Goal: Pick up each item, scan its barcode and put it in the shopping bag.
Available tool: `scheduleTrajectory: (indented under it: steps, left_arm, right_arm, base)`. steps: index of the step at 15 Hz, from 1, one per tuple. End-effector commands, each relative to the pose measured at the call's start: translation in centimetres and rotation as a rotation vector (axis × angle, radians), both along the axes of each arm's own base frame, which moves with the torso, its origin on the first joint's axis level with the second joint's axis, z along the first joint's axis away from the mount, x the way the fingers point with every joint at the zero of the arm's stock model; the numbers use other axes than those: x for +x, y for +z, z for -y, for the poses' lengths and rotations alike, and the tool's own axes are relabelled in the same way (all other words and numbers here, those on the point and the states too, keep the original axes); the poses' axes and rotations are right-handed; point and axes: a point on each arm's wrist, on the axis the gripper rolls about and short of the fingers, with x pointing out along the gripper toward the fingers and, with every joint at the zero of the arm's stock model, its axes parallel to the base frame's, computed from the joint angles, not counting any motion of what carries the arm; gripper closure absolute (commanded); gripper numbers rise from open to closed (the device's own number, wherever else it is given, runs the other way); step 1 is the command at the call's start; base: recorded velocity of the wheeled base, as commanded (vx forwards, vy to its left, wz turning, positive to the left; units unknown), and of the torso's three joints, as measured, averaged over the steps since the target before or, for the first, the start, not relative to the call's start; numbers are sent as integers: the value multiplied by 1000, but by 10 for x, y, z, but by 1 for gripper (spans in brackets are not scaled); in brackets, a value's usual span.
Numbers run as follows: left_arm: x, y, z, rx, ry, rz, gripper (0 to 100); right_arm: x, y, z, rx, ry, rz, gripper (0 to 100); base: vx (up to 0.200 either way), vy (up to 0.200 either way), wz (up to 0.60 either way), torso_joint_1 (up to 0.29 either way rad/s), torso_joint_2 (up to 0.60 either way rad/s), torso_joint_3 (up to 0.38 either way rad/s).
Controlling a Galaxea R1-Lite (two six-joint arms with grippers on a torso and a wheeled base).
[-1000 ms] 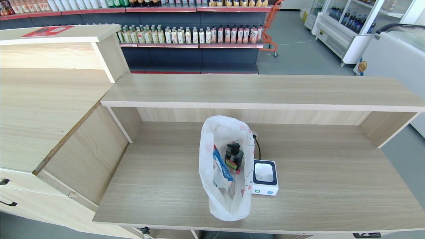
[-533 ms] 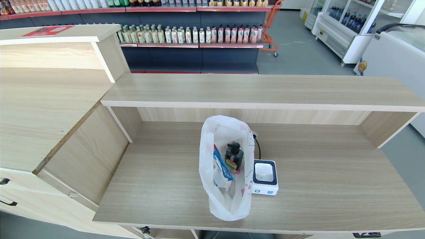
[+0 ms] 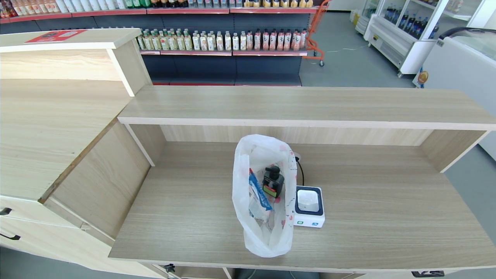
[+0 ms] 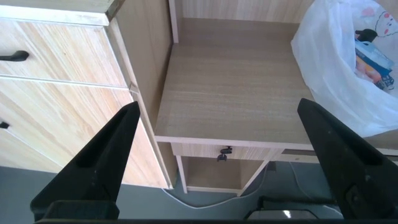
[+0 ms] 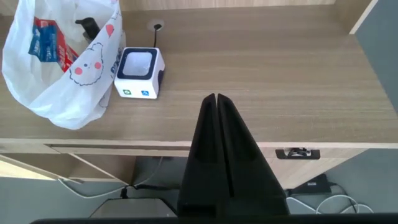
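A white plastic shopping bag [image 3: 265, 217] stands open in the middle of the wooden counter [image 3: 387, 217]. Inside it I see a dark pump bottle [image 3: 272, 182] and a blue and white packet [image 3: 259, 195]. A white barcode scanner [image 3: 309, 206] with a dark-framed window sits just right of the bag, touching it. My left gripper [image 4: 221, 155] is open, held off the counter's front left corner, with the bag [image 4: 348, 68] beyond it. My right gripper [image 5: 216, 106] is shut with nothing in it, held before the counter's front edge, right of the scanner [image 5: 139, 73] and bag [image 5: 59, 68].
A raised shelf [image 3: 302, 106] runs along the back of the counter. A taller cabinet with drawers [image 4: 56, 68] stands on the left. The scanner's black cable [image 3: 300, 170] runs back to a hole in the counter. Store shelves with bottles [image 3: 221, 40] stand behind.
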Motion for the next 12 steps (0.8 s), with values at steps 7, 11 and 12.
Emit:
scheduleTrajectory:
  steps: [7,11,12]
  left_arm:
    - [0,0,0,10,0,1,0]
    - [0,0,0,9,0,1,0]
    - [0,0,0,6,0,1,0]
  right_arm:
    - [0,0,0,0,0,-6,100]
    - [0,0,0,0,0,-6,100]
    - [0,0,0,0,0,-6,100]
  base:
    - [0,-171,0,3,2,4]
    - [0,-200,0,2,1,2]
    - [0,0,0,0,0,0]
